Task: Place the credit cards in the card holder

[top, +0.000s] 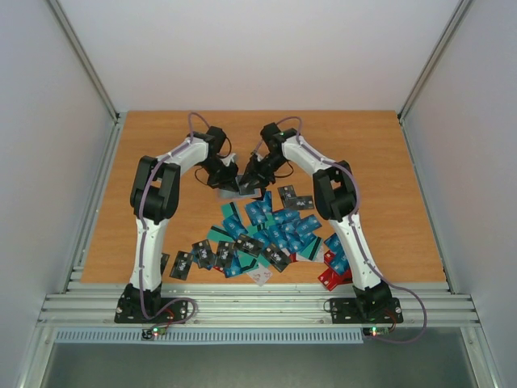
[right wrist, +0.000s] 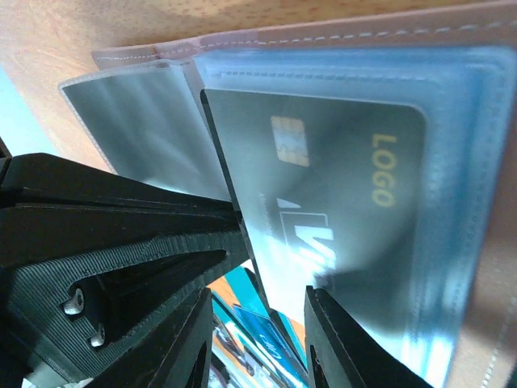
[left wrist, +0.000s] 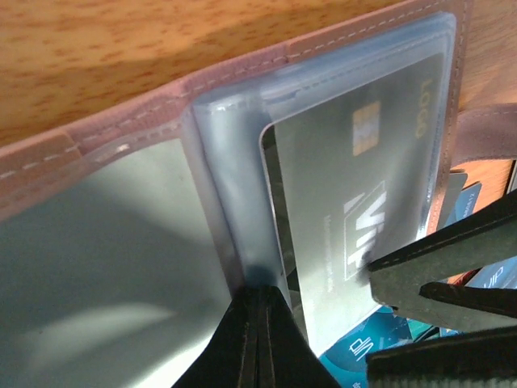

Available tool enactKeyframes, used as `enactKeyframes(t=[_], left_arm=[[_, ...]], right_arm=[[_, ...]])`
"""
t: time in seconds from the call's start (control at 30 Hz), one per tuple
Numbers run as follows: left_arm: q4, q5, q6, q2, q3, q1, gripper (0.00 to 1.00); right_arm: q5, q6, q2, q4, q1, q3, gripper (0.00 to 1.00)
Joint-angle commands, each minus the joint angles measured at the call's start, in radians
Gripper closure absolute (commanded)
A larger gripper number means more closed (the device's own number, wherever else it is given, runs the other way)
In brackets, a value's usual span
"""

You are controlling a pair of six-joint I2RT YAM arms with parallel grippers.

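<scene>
Two arms meet at the open card holder (left wrist: 121, 129) on the surface (top: 380, 162) beyond the loose credit cards (top: 275, 230): my left pincer (left wrist: 258, 323) clamped on its clear sleeve, right pincer (right wrist: 257, 295) parted beside the dark card (right wrist: 339, 194) partly inside.

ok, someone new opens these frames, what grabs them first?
At the middle of the wooden table, the left pincer is shut on the clear sleeve of the card holder. A black VIP card sits partly inside that sleeve, with the right pincer at its exposed end, jaws apart. Nearer the front edge, a heap of blue, teal and black credit cards sprawls.
</scene>
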Motion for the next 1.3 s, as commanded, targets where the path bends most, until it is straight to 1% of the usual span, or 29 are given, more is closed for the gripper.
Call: enactKeyframes(t=[0.0, 0.1, 0.13, 0.2, 0.6, 0.83, 1.27], left_arm=[[0.010, -0.067, 0.012, -0.032, -0.030, -0.012, 1.00], [0.013, -0.065, 0.005, -0.066, -0.030, -0.010, 1.00], [0.018, -0.063, -0.001, -0.077, -0.029, -0.010, 1.00], [0.028, -0.053, -0.008, -0.085, -0.026, -0.009, 1.00], [0.066, -0.022, -0.034, -0.084, -0.028, -0.009, 1.00], [0.091, 0.008, -0.034, -0.073, -0.020, -0.010, 1.00], [0.079, 0.012, -0.007, 0.002, -0.007, -0.012, 1.00]], right_arm=[[0.044, -0.027, -0.071, -0.032, -0.011, 0.026, 0.67], [0.046, -0.027, -0.080, -0.035, -0.020, 0.022, 0.67], [0.045, -0.057, -0.082, -0.036, -0.023, 0.022, 0.67], [0.043, -0.063, -0.083, -0.035, -0.028, 0.022, 0.67], [0.068, -0.064, -0.055, -0.044, -0.046, 0.024, 0.67], [0.099, -0.091, -0.033, -0.066, -0.045, 0.024, 0.67], [0.096, -0.081, 0.019, -0.049, -0.037, 0.035, 0.67]])
